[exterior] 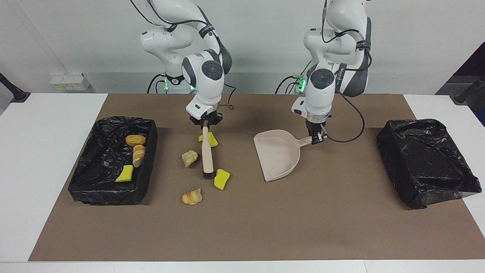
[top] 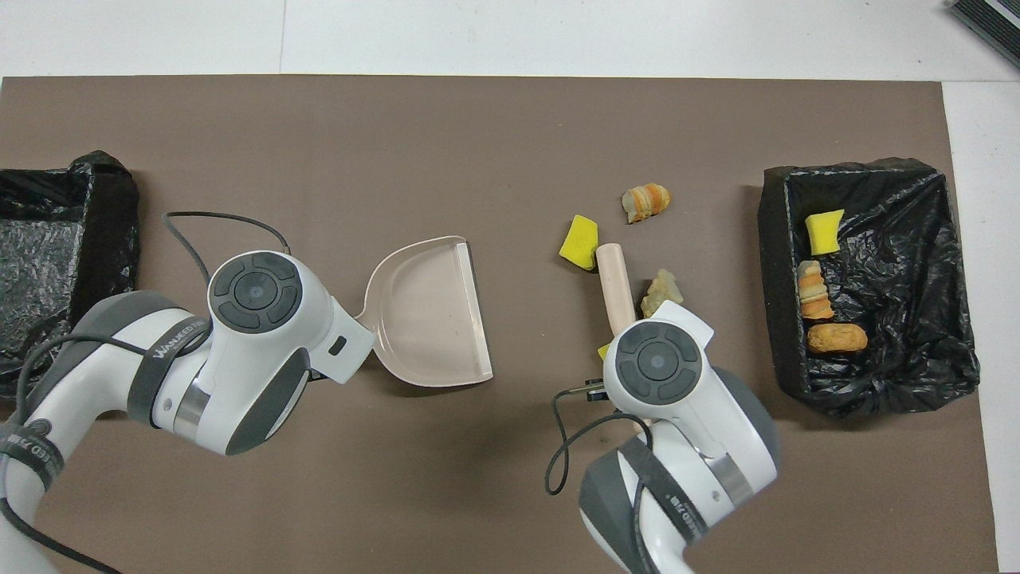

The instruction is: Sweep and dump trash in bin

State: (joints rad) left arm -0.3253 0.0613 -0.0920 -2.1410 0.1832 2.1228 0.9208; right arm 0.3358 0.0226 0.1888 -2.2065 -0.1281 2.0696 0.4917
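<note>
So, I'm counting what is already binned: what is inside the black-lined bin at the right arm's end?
Three pieces lie inside the bin: a yellow sponge chunk, a striped bread piece and a golden-brown roll. Anything under the liner's folds stays hidden.
</note>
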